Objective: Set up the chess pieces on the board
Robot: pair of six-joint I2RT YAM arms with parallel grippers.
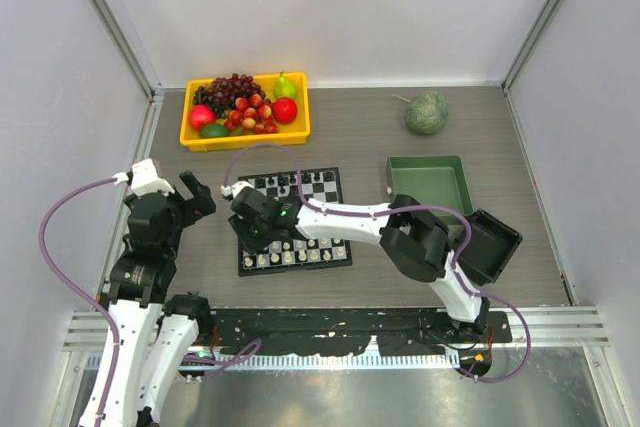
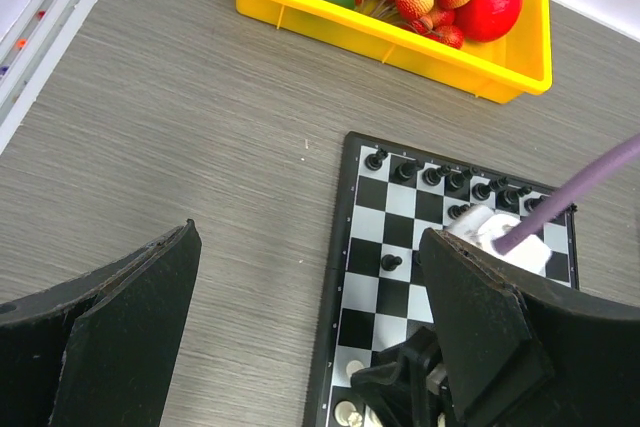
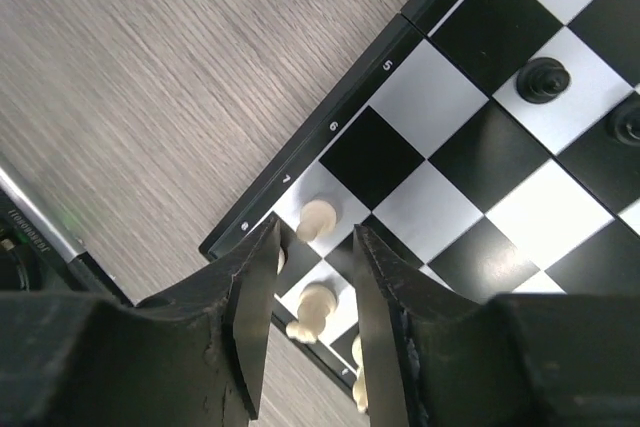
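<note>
at bottom centre the right gripper (image 3: 315,232) stands slightly parted astride a cream chess piece (image 3: 316,302) on the board (image 3: 372,157); the left gripper (image 2: 310,237) gapes wide.

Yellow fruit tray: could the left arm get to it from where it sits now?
Probably yes. The left arm has its jaws open and aimed toward the yellow fruit tray, with only bare table between them. The right arm lies over the board, off to one side.

You can read 4, 5, 6, 7 on the dark rim of the board (image 3: 361,95). They run from one o'clock toward eight o'clock.
</note>
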